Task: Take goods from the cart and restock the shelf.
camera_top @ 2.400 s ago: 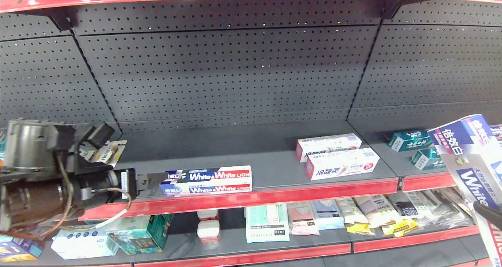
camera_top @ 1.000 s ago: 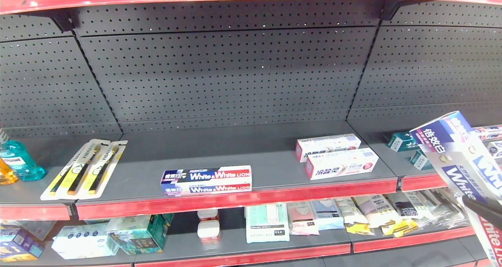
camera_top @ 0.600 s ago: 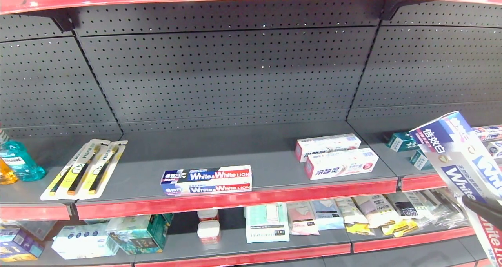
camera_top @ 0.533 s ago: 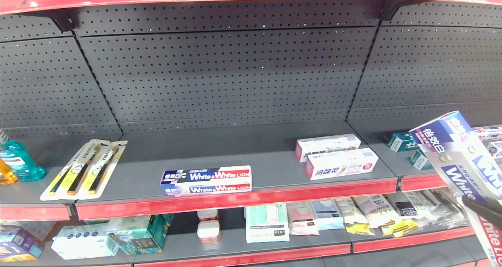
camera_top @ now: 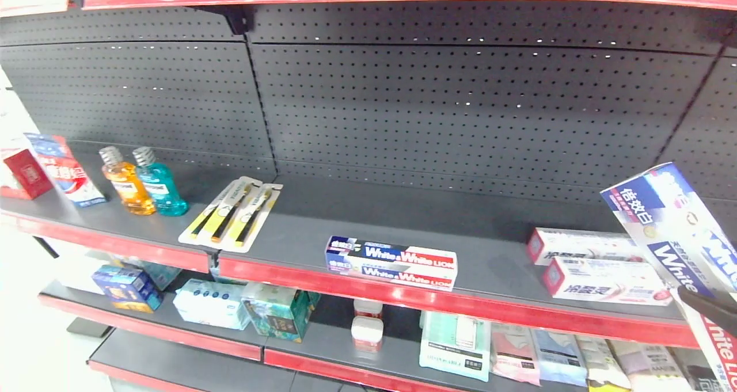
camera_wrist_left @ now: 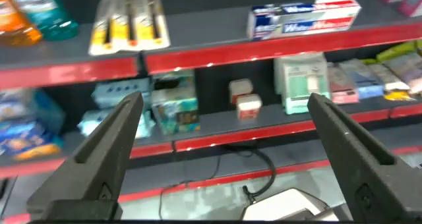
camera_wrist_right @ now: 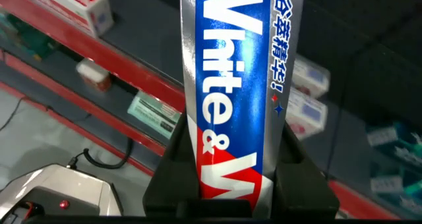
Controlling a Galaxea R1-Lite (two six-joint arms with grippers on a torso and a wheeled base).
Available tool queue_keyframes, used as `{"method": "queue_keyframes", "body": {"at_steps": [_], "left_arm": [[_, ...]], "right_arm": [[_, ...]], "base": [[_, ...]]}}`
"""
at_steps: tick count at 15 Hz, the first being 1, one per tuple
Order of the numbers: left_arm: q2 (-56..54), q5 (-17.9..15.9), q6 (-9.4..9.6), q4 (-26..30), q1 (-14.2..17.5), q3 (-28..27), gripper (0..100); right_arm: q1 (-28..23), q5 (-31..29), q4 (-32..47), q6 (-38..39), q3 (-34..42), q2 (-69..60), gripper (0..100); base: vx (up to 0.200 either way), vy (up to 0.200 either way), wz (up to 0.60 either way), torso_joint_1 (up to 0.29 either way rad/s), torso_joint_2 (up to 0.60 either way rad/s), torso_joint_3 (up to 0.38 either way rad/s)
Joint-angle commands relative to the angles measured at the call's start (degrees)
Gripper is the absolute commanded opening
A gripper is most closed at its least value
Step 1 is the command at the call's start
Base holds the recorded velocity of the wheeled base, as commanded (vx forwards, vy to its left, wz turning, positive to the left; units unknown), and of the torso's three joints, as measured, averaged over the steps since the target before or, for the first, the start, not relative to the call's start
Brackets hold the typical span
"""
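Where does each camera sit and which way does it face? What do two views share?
Left wrist: on the left arm, facing the shelf through the open left gripper.
Right wrist: on the right arm, looking along the held toothpaste box in the right gripper.
Head: looks forward and down at the shelf; one right finger shows.
Head and left wrist share the lying toothpaste box.

An orange mouthwash bottle (camera_top: 125,182) and a teal mouthwash bottle (camera_top: 158,183) stand upright, side by side. Near the teal one lies a yellow toothbrush pack (camera_top: 230,213). 1 level lower sit a blue box (camera_top: 128,287), a pale tissue pack (camera_top: 210,304), a green box (camera_top: 279,308) and 2 white jars (camera_top: 367,328), one behind the other.
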Motion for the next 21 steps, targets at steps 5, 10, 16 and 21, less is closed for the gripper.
{"method": "queue_keyframes", "body": {"at_steps": [5,10,16,21], "left_arm": [[-6.1,-0.3,0.83,-0.1,0.0,4.5,100],[-13.3,1.4,0.83,0.1,0.3,7.0,100],[-13.7,9.5,-0.22,0.5,0.5,8.0,100],[-12.5,17.3,-0.31,-3.4,0.8,15.1,100]], "right_arm": [[0.0,0.0,-0.2,-0.1,-2.2,2.9,0],[0.0,0.4,-0.1,-0.4,-3.7,5.6,0],[0.0,1.7,-0.3,-2.5,-7.6,10.1,0],[0.0,1.7,-0.3,-2.6,-7.5,9.8,0]], "base": [[0.000,0.000,0.00,0.000,0.00,0.000],[0.000,0.000,0.00,0.000,0.00,0.000],[0.000,0.000,0.00,0.000,0.00,0.000],[0.000,0.000,0.00,0.000,0.00,0.000]]}}
